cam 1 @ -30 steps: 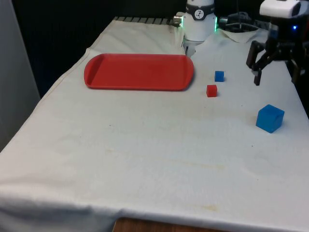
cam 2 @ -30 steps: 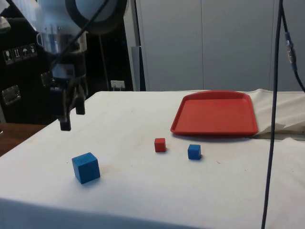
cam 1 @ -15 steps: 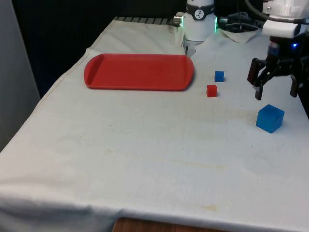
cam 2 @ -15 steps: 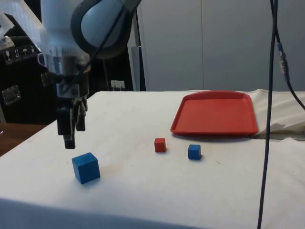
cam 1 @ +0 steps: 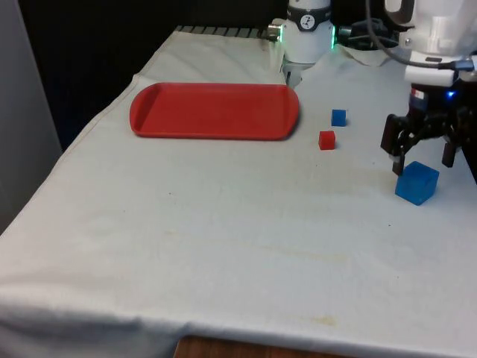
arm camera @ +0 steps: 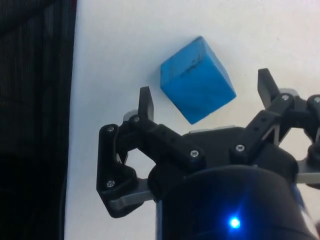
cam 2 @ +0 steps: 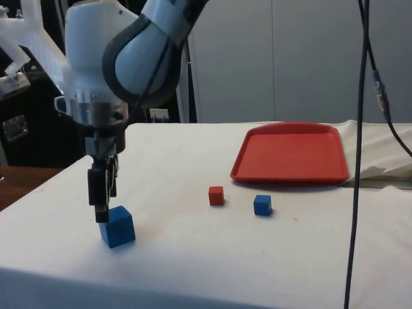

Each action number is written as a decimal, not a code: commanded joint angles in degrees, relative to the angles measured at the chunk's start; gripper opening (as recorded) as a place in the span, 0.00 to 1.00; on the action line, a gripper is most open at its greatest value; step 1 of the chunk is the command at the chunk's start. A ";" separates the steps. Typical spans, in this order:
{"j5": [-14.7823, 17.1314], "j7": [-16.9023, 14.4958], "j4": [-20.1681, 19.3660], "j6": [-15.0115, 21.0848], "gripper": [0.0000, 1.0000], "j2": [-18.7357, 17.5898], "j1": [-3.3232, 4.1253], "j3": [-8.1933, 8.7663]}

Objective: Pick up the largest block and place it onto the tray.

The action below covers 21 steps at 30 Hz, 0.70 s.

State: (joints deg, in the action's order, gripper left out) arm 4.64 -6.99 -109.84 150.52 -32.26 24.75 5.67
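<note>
The gripper (cam 1: pixel 423 153) hangs just above the big blue block (cam 1: pixel 417 183) with its jaws spread wide, so the block sits ungrabbed on the tabletop, far from the red tray (cam 1: pixel 215 111).

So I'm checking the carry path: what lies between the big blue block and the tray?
In the front view, the small red block and small blue block sit between the big blue block and the tray; otherwise bare cloth.
</note>
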 commanded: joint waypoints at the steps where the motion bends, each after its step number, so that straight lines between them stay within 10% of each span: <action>1: 1.03 -1.72 -0.34 1.20 1.00 -0.40 -0.74 -1.15; 18: 1.03 -5.90 -2.23 4.13 1.00 -1.78 -0.23 -0.97; 21: 0.86 -5.90 -2.18 4.24 0.80 -1.95 -0.06 -0.74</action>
State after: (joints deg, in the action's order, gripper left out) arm 5.39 -12.72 -112.13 154.18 -33.98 24.81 5.10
